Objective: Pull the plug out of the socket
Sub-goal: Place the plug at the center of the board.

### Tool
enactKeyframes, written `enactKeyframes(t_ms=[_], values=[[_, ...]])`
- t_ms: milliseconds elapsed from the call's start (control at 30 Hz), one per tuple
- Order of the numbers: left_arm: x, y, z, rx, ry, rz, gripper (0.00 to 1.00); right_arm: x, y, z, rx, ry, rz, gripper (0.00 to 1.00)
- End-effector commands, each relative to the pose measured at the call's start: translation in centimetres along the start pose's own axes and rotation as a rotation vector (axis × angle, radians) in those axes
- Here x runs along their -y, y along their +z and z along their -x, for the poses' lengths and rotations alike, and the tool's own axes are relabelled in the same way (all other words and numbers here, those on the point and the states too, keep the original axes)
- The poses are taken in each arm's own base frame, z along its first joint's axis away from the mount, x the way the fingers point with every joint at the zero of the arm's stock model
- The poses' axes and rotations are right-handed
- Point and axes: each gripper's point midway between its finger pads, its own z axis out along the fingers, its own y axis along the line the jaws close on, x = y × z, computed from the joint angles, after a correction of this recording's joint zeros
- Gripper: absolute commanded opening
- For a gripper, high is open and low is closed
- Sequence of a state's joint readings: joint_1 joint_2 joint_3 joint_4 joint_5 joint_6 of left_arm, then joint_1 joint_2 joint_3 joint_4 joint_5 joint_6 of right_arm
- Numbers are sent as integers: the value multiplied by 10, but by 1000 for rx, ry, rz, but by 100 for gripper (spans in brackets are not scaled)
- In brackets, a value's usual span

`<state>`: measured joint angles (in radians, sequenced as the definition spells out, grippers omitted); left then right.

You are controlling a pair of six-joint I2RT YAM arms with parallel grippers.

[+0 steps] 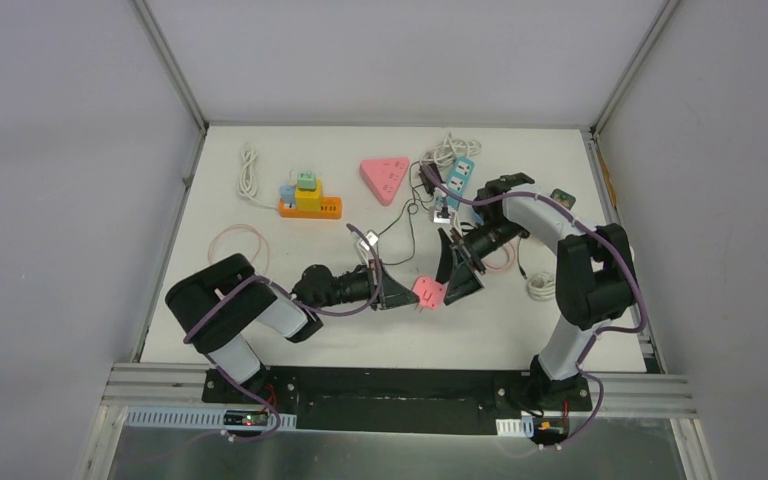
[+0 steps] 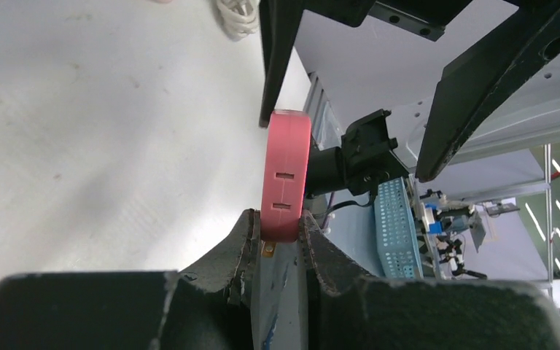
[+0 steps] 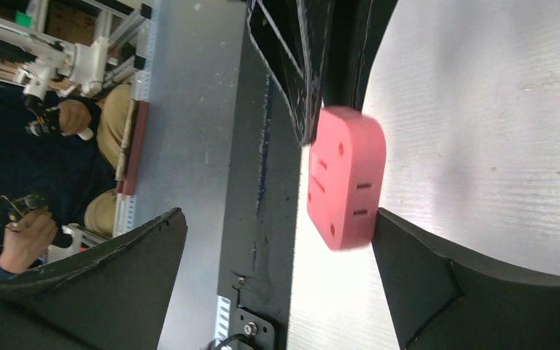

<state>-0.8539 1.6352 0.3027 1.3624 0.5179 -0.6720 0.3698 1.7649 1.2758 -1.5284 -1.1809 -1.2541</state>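
Note:
A small pink socket block (image 1: 428, 291) is held just above the table's near middle. My left gripper (image 1: 396, 296) is shut on its lower end; in the left wrist view (image 2: 281, 227) the block (image 2: 286, 171) stands edge-on between the pads. My right gripper (image 1: 457, 268) is open wide around the block's far side. In the right wrist view (image 3: 277, 248) the block (image 3: 346, 177) touches the tip of the right-hand finger (image 3: 415, 266). The block's visible faces show empty slots and metal prongs; no plug shows in it.
An orange power strip with yellow and green adapters (image 1: 310, 200), a pink triangular strip (image 1: 385, 178) and a blue strip (image 1: 458, 182) with white and black cables lie at the back. A white cable (image 1: 249, 172), a pink cable loop (image 1: 238, 240) and a white coil (image 1: 540, 287) lie at the sides.

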Motion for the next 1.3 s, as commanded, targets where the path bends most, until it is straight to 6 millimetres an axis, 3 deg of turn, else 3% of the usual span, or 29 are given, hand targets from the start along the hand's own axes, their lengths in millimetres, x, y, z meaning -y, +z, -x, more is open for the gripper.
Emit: enactKeyframes(t_ms=[0,233,533,700,800,1000,1067,1267], values=[[-22,-22,10,55,-46,77,0,9,-9,6,-26,-80,-79,100],[-60,-61,25,113,-134,219,0,36,-18,-2,-74,-69,-230,100],[-93,-107,56,246,-199,435,0,42,-26,-2,-76,-56,-272,100],[-99,-139,74,327,-184,611,0,42,-27,-2,-77,-57,-275,100],[-100,-169,85,385,-143,776,0,41,-27,-2,-77,-58,-277,100],[-73,-238,111,607,-48,985,0,42,-28,-2,-76,-55,-280,100],[-69,-252,114,654,-37,1023,0,42,-28,-2,-75,-54,-280,100],[-85,-275,115,661,-57,1214,0,41,-28,-1,-74,-58,-283,100]])
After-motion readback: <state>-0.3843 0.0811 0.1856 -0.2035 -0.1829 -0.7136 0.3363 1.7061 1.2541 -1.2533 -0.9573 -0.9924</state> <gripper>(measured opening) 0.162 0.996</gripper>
